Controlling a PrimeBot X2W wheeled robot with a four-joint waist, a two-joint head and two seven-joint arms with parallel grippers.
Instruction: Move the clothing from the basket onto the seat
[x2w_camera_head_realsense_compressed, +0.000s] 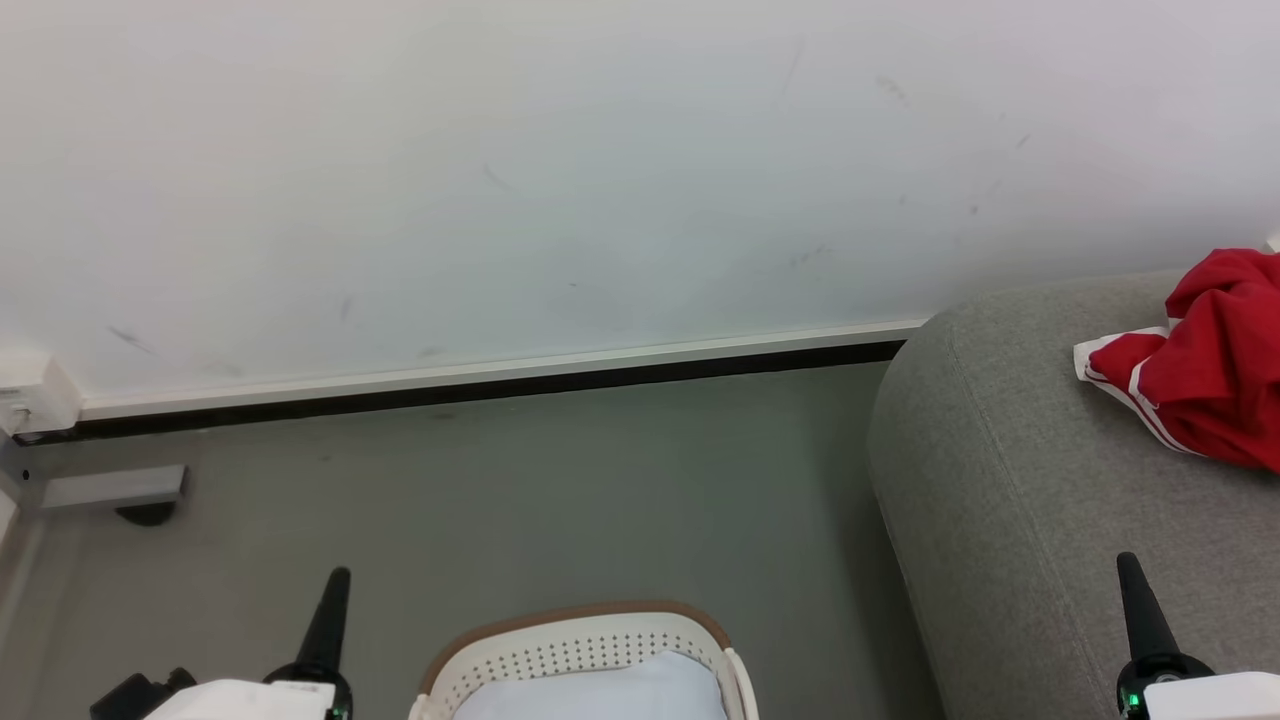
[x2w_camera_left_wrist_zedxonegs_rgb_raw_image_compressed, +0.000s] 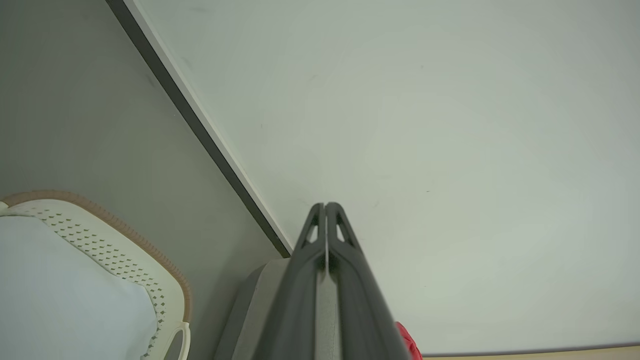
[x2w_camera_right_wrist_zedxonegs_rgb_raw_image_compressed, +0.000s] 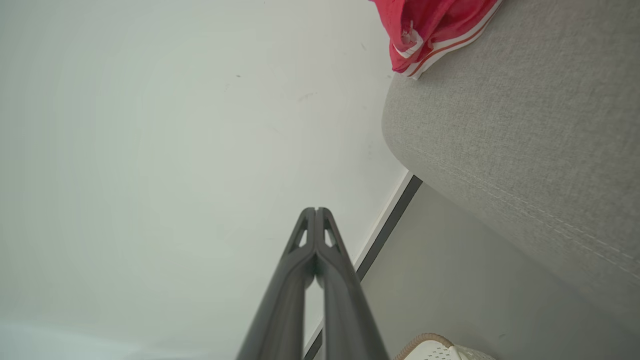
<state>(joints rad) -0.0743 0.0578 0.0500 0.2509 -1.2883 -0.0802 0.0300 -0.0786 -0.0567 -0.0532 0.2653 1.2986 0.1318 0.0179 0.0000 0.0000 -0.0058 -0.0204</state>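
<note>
1. Grey floor (x2w_camera_head_realsense_compressed: 600, 480) stretches away beyond the basket (x2w_camera_head_realsense_compressed: 580, 612), up to a white skirting board (x2w_camera_head_realsense_compressed: 500, 375) with a dark strip beneath it and a scuffed white wall (x2w_camera_head_realsense_compressed: 600, 150).
2. Far left of the basket, a small white box (x2w_camera_head_realsense_compressed: 30, 395) sits at the foot of the wall, with a grey metal bar (x2w_camera_head_realsense_compressed: 110, 487) just below it.
3. Just left of the basket comes the left gripper (x2w_camera_head_realsense_compressed: 338, 575). Its two dark fingers are pressed tight together, nothing between them, tips aimed at the wall.
4. The basket itself sits low and central in the head view: cream-white, its wall dotted with holes, a brown band round the rim. Inside it a pale blue-white surface shows.
5. Right of the basket stands the seat (x2w_camera_head_realsense_compressed: 1000, 480), big, grey and woven, with a rounded corner nearest the basket. The right wrist view picks out a seam line along its edge.
6. Further right of the basket, the right gripper (x2w_camera_head_realsense_compressed: 1128, 560) hangs over the seat's near part. Its fingers are also closed flat against each other, gripping nothing.
7. Furthest right of the basket lies the clothing (x2w_camera_head_realsense_compressed: 1210, 370), bright red with white stripes, crumpled in a heap on top of the seat and cut off by the frame edge. It is well apart from both grippers.
</note>
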